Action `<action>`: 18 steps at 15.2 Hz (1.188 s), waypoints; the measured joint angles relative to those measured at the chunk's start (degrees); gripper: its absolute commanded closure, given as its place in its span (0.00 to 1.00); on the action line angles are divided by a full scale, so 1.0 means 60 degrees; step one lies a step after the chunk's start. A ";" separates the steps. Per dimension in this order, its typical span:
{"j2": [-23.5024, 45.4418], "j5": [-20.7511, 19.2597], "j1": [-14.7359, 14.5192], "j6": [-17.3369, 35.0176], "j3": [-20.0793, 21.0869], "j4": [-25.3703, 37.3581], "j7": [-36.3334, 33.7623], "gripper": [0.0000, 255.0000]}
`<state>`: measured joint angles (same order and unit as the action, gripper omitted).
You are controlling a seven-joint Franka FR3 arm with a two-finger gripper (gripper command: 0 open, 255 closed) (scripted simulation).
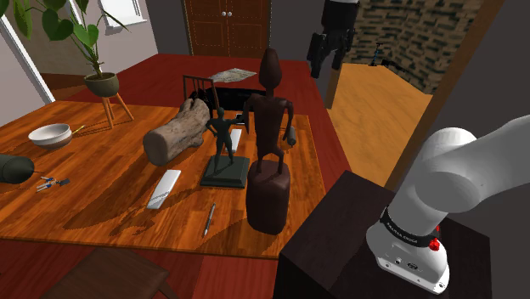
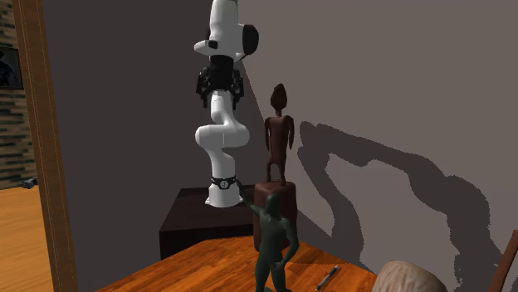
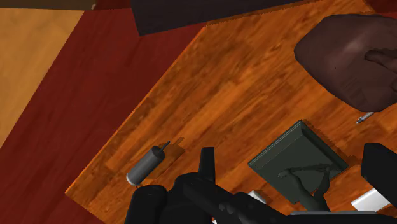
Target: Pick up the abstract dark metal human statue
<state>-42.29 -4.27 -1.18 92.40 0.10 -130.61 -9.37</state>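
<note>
- Claw [image 1: 328,58]: spread, empty, high above table [image 1: 102,204].
- Statue [image 1: 224,140]: dark, upright on square base, between log [image 1: 174,132] and taller brown figure [image 1: 270,127].
- Risk: descent may clip brown figure; thin limbs may slip, tipping statue.

Shoulder camera overlooks the table [image 1: 106,166]; the second, opposite, faces the arm [image 2: 217,137].

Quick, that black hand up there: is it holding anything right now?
The hand: open, holding nothing.
</note>
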 measured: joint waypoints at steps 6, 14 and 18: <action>-0.0304 0.0928 -0.0811 0.0915 -0.0084 -0.0551 0.0699 0.00; -0.0737 0.2789 -0.2583 0.2856 -0.0311 -0.1593 0.2393 0.00; -0.0837 0.3076 -0.2839 0.3352 -0.0328 -0.2018 0.2694 0.00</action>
<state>-47.31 14.19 -18.21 112.52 -1.87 -142.72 6.79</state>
